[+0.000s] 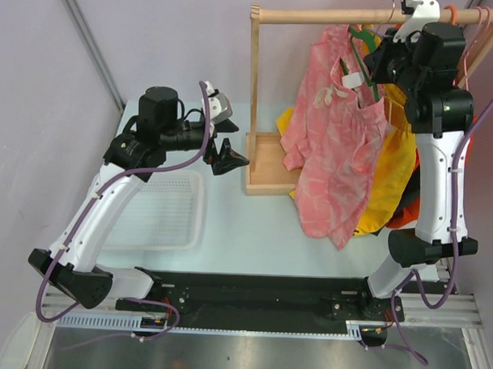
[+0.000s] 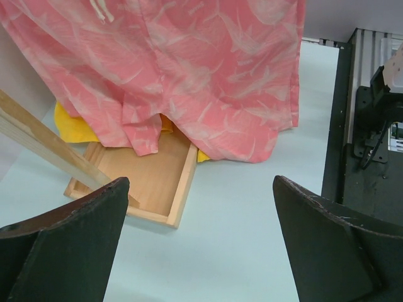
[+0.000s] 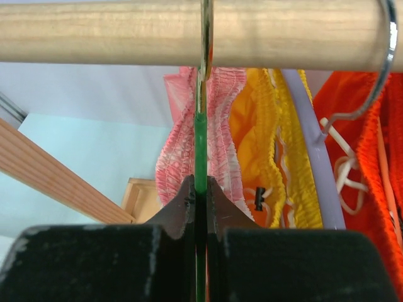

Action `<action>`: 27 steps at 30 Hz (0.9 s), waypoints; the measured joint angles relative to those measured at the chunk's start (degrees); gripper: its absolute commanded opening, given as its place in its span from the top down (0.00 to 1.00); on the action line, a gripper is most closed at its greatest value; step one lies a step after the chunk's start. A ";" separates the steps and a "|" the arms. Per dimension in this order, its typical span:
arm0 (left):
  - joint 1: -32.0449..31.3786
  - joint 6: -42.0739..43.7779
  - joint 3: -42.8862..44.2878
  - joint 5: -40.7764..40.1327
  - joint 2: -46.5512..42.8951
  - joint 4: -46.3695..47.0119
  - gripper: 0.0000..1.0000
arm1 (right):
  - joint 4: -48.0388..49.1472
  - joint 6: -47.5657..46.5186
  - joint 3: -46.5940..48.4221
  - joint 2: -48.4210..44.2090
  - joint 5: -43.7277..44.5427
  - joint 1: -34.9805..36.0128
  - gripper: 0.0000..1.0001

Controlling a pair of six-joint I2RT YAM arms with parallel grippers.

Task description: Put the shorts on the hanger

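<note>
**Pink shorts hang at the rail, right claw pinching the green hanger**

The shorts (image 1: 337, 155) hang from the wooden rail (image 1: 333, 16) of the rack at the far right of the table (image 1: 253, 233). Their pink mottled fabric falls down in front of the yellow shorts (image 1: 397, 173), and the lower hem ends above the table surface. In the right wrist view the gathered pink waistband lies on both sides of the hanger (image 3: 199, 145), whose thin green wire runs straight up to the rail. The top of the hook passes over the rail.

The right gripper (image 3: 200, 189) is pressed together on this green wire just below the hook – the two black fingers meet on it with no gap visible. To the right of the pink waistband come the yellow waistband, a pale lavender hanger (image 3: 315, 163) and the orange-red shorts (image 3: 371, 145).

The left gripper (image 2: 200, 181) is spread wide and holds nothing. It is above the table, left of the rack and apart from the shorts. Its camera looks at the pink hem and at the wooden base tray (image 2: 179, 195) under it – a corner of yellow fabric shows there. A white basket (image 1: 160, 214) sits on the table under the left arm.
</note>
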 measured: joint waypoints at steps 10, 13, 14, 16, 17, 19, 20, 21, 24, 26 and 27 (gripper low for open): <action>0.00 -0.70 -0.11 -2.51 0.00 0.00 0.00 | 2.75 1.36 0.02 5.07 -0.61 1.01 1.00; 0.00 -1.20 -0.81 -3.56 -0.02 0.00 0.00 | 2.67 1.60 -0.02 5.90 -0.83 1.36 0.84; 0.00 -1.55 -1.18 -4.31 -0.02 -0.07 0.00 | 2.71 1.88 -0.11 5.90 -0.98 1.38 0.72; 0.02 -2.08 -1.55 -5.44 0.00 -0.46 0.00 | 3.48 2.05 -0.66 5.64 -1.33 1.40 0.61; 0.07 -2.49 -1.60 -5.95 0.00 -0.68 0.00 | 4.04 2.38 -1.09 5.42 -1.53 1.42 0.52; 0.42 -3.87 -1.60 -6.64 0.02 -0.96 0.00 | 5.20 2.32 -2.60 4.63 -1.70 1.44 0.42; 0.83 -4.76 -1.60 -6.86 0.04 -1.05 0.00 | 5.31 2.29 -3.37 4.11 -1.70 1.44 0.38; 1.27 -5.46 -1.57 -6.84 0.15 -1.14 0.00 | 5.38 2.43 -4.02 3.52 -1.64 1.44 0.35; 4.61 -8.76 -1.44 -5.49 1.03 -1.68 0.00 | 5.88 1.75 -7.17 0.13 -1.46 1.44 0.27; 7.69 -10.99 -1.03 -4.57 2.08 -2.32 0.00 | 6.49 1.05 -9.35 -2.80 -1.36 1.42 0.19; 9.29 -12.09 -0.81 -4.04 2.67 -2.51 0.00 | 6.88 0.63 -11.21 -5.18 -1.18 1.42 0.16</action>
